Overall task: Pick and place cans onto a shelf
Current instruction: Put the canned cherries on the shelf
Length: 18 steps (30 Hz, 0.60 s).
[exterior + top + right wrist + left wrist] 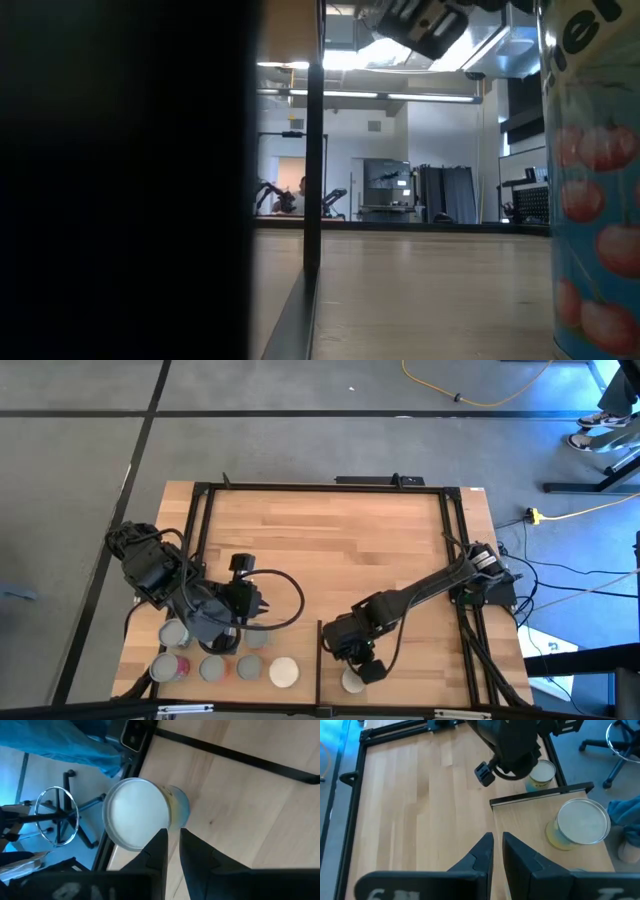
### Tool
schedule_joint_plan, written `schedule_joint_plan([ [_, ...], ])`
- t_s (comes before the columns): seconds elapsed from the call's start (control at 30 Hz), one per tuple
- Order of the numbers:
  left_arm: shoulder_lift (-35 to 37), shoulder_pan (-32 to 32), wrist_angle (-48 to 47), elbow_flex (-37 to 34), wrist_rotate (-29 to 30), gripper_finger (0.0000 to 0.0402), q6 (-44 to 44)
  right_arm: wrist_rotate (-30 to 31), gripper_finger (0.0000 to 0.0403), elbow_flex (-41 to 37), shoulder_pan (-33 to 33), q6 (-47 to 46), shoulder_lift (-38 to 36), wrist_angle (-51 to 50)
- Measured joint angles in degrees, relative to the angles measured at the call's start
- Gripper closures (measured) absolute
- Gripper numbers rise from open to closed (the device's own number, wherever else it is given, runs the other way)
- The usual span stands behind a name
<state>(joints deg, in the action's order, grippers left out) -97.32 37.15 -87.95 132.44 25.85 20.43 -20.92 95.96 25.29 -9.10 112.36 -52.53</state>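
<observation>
Several cans stand on the shelf [300, 645] at the table's near left: silver tops [172, 633] [212, 670], a red one [170, 668] and a white-topped one [284, 672], which also shows in the left wrist view [580, 822]. Another white-topped can [350, 681] [137, 812] stands on the tabletop just right of the shelf's black edge. My right gripper [366, 668] [171, 837] is partly open and empty, above this can's far side. My left gripper [262, 603] [497, 840] is shut and empty over the shelf's far edge.
A black frame [320, 488] runs around the tabletop. The shelf's black edge bar [540, 795] lies between the two white-topped cans. In the low view a blue can with cherries [595, 180] stands close at the right, beside a black post [312, 150]. Bare wood [330, 550] lies toward the far side.
</observation>
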Motion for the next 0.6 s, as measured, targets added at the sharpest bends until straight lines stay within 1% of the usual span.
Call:
schedule_joint_plan([
  [0.6,0.0,0.0,0.0,0.0,0.0,0.0369,0.2,-0.2,0.0353,-0.8,0.4,-2.5,1.7,1.7],
])
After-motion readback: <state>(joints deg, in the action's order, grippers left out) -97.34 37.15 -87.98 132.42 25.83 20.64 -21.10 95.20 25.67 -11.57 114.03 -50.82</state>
